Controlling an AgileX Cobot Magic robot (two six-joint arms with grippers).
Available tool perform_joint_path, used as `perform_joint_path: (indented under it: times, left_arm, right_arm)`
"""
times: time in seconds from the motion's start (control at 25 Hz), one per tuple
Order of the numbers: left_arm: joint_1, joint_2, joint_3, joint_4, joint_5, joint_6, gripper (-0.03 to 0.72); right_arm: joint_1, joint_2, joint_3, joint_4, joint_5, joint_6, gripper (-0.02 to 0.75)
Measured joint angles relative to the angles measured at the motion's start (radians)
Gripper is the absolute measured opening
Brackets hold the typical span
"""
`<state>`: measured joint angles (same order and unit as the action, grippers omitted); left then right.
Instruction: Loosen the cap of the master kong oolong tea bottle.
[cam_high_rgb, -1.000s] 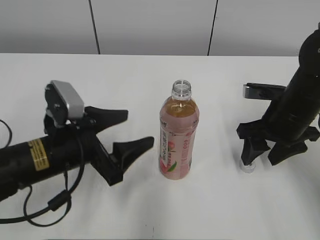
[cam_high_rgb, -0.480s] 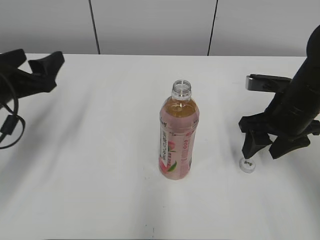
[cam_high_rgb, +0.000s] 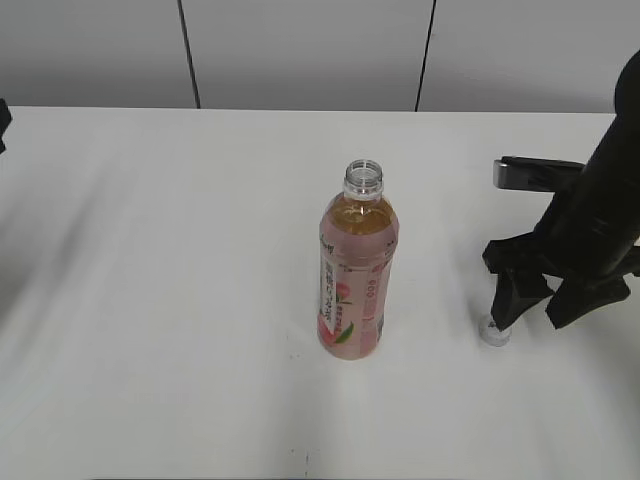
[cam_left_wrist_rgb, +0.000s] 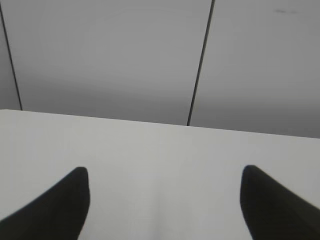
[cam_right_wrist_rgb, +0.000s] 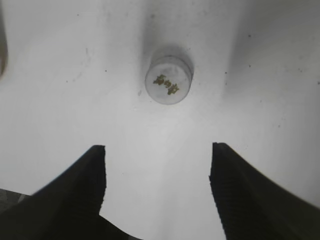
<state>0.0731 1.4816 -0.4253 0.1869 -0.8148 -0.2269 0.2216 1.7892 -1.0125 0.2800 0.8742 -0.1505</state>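
Observation:
The master kong oolong tea bottle (cam_high_rgb: 352, 275) stands upright at the table's middle, its neck open with no cap on it. The small white cap (cam_high_rgb: 493, 332) lies on the table to the bottle's right; the right wrist view shows it (cam_right_wrist_rgb: 169, 82) from above with a dark mark on top. My right gripper (cam_high_rgb: 535, 305) is open and empty, its fingers just above and beside the cap; in its wrist view the fingertips (cam_right_wrist_rgb: 157, 152) stand apart with the cap ahead of them. My left gripper (cam_left_wrist_rgb: 164, 185) is open and empty, out of the exterior view.
The white table (cam_high_rgb: 180, 250) runs back to a grey panelled wall (cam_high_rgb: 300, 50). A black part of the right arm (cam_high_rgb: 530, 172) juts out behind the gripper. The left wrist view shows only the table (cam_left_wrist_rgb: 160, 145) and the wall.
The left arm has drawn back to the left and left the exterior view. The right gripper has lifted a little and shifted slightly right.

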Motion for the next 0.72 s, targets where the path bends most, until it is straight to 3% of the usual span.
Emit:
perform_joint_path:
  times: [0.2,0.36,0.72]
  left_arm:
    - [0.006,-0.152,0.000,0.055,0.225,-0.033,0.546]
    - [0.006,-0.282,-0.007,0.056,0.591,-0.108,0.543]
    - [-0.012,-0.642,-0.008,-0.077,1.135,-0.117,0.543]
  right_arm:
    - [0.000,-0.058,0.000,-0.055,0.031,0.006,0.495]
    - [0.000,-0.141,0.000,-0.135,0.066,0.040,0.495]
    - [0.000,-0.352,0.002,-0.187,0.195,0.076,0.495]
